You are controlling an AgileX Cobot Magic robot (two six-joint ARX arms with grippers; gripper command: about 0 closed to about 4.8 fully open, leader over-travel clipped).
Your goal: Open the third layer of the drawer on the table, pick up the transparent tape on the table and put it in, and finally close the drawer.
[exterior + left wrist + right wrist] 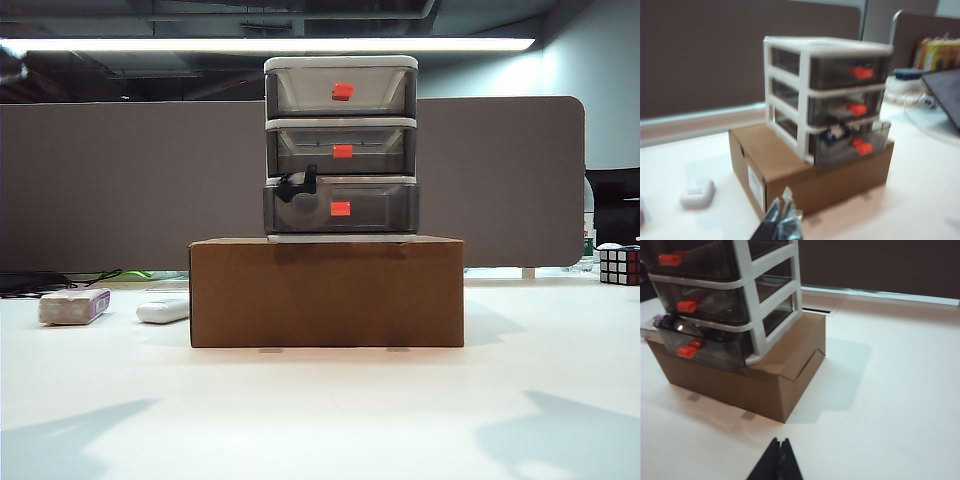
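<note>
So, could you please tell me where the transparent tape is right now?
In the exterior view the tape sits at the left end of the drawer's lowest tier, which juts out slightly from the frame, above the cardboard box.

One drawer [341,148] unit with three tiers, one cardboard box [327,292], two grippers, one Rubik's cube [619,265]

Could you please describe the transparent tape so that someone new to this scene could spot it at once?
Find the brown cardboard box mid-table; a three-tier drawer stands on it. The third layer, the lowest, sticks out slightly, and the transparent tape sits at its top left corner. Its black cutter clip marks it; the other tiers show only red-orange tabs.
</note>
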